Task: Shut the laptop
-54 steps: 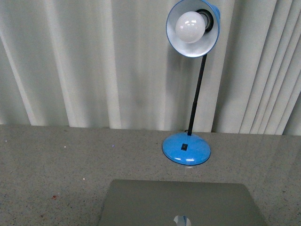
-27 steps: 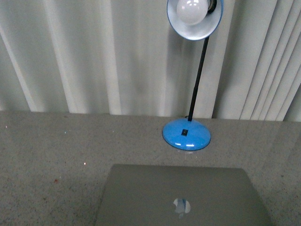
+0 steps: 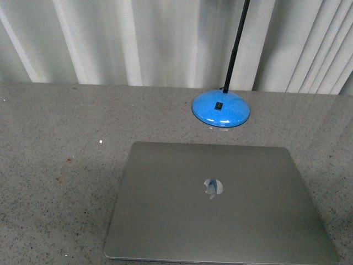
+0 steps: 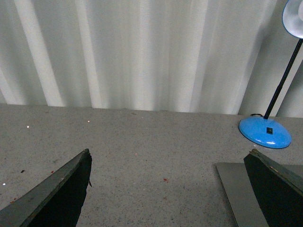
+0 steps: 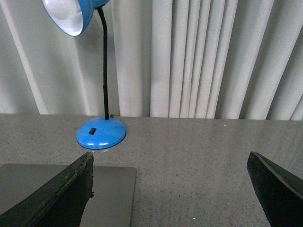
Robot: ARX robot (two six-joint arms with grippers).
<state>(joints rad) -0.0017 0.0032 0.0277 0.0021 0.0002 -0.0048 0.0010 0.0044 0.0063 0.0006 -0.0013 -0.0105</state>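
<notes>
Laptop (image 3: 220, 204) apparently shut, blue lamp (image 3: 220, 109) just behind it

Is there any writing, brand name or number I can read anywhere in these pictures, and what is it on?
No readable words or numbers anywhere.
Laptop: only a shiny apple-shaped logo on its closed lid, a sign and not text.
Blue lamp base: a small dark patch, perhaps a switch; any marking on it is too small to read.

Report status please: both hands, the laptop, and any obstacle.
Left hand open, empty. Right hand open, empty. Laptop lid down, flat on table. Blue lamp behind laptop, not touching.
</notes>
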